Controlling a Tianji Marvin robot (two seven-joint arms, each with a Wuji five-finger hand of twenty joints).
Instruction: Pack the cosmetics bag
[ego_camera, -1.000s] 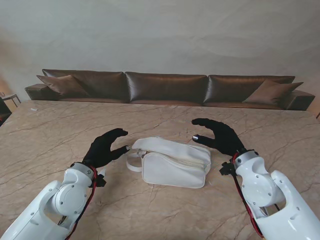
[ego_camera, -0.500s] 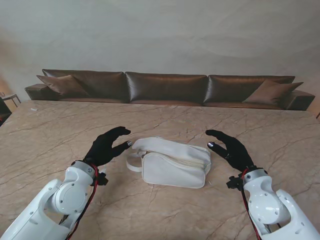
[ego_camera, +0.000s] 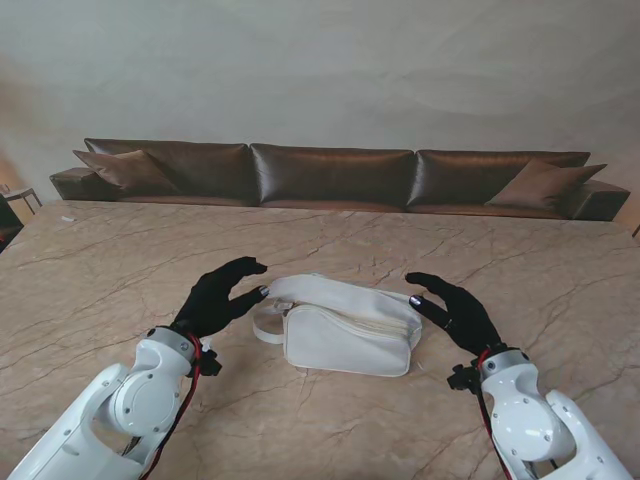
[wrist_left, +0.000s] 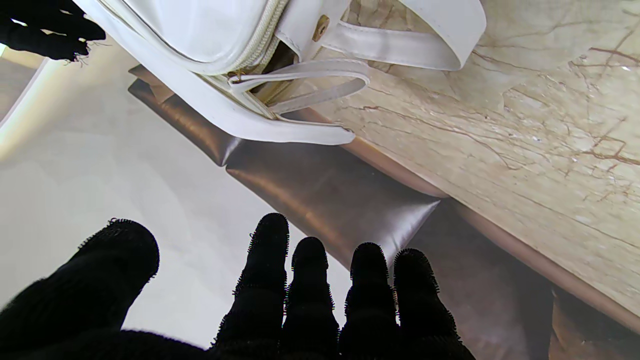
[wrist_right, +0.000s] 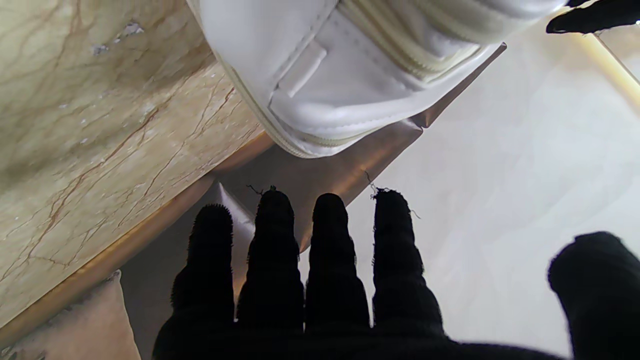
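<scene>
White cosmetics bag (ego_camera: 348, 325) lies lengthwise between two released hands; right hand seemingly nearer than left hand.

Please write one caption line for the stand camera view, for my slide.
Two black-gloved robot hands, left hand and right hand, open beside a white leather cosmetics bag on a beige marble table.

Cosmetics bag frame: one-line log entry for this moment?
stage: pre-grasp | cosmetics bag: flat on table, zipper partly open at strap end | left hand: open beside strap end | right hand: open beside other end
</scene>
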